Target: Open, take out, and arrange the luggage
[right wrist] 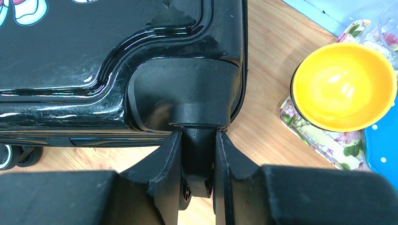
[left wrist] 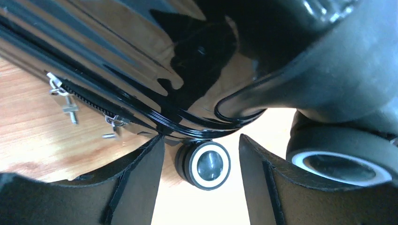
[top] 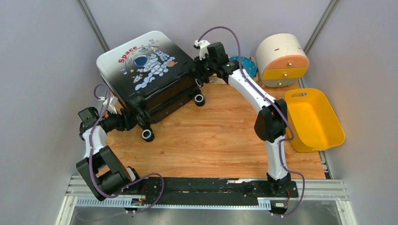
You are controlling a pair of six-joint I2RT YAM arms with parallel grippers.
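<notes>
The luggage (top: 148, 70), a silver-white and black hard shell with an astronaut and red "Space" print, lies flat and closed at the back left of the wooden table. My left gripper (top: 129, 119) is at its near-left corner, open. In the left wrist view one white-ringed wheel (left wrist: 209, 165) shows beyond the gap between the fingers (left wrist: 145, 173), untouched, and two zipper pulls (left wrist: 65, 101) hang on the shell's seam. My right gripper (right wrist: 198, 136) is shut on the black caster stem (right wrist: 197, 145) under the luggage's right corner (top: 199, 77).
A yellow plastic bin (top: 312, 119) stands at the right edge. A round cream-and-orange drawer box (top: 281, 58) sits at the back right. A yellow bowl (right wrist: 345, 86) rests on a floral tray (right wrist: 309, 133) close to the right gripper. Grey walls close in on both sides.
</notes>
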